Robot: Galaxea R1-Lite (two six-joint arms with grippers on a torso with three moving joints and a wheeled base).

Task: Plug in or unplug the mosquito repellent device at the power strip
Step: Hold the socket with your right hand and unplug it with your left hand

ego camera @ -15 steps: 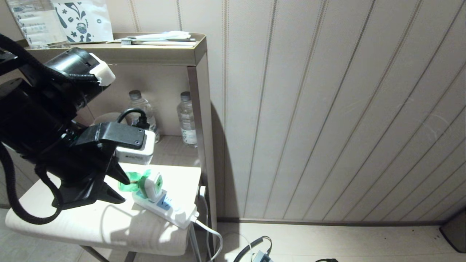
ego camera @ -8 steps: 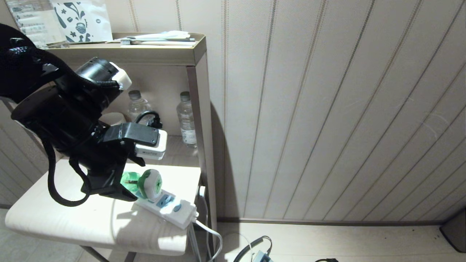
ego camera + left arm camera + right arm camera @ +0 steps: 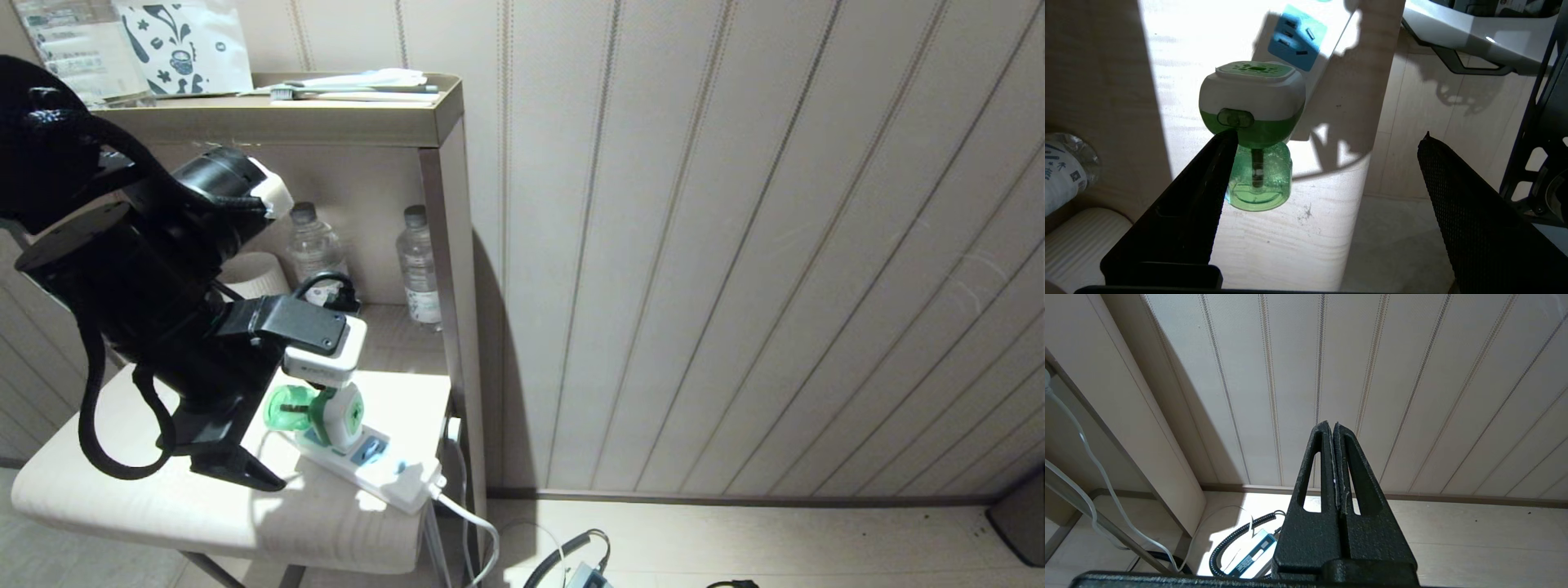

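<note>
Harsh bright patch on the shelf top (image 3: 204, 498), hard shadows, dim surroundings.

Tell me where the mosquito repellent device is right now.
In the head view the mosquito repellent device stands on the left, plugged into the power strip on the low wooden table, just beside the open left gripper.

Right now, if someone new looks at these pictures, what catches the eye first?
The green mosquito repellent device sits plugged into the white power strip on the sunlit table. The black left hand hangs open just to the left of it. Two water bottles stand on the shelf behind.
</note>
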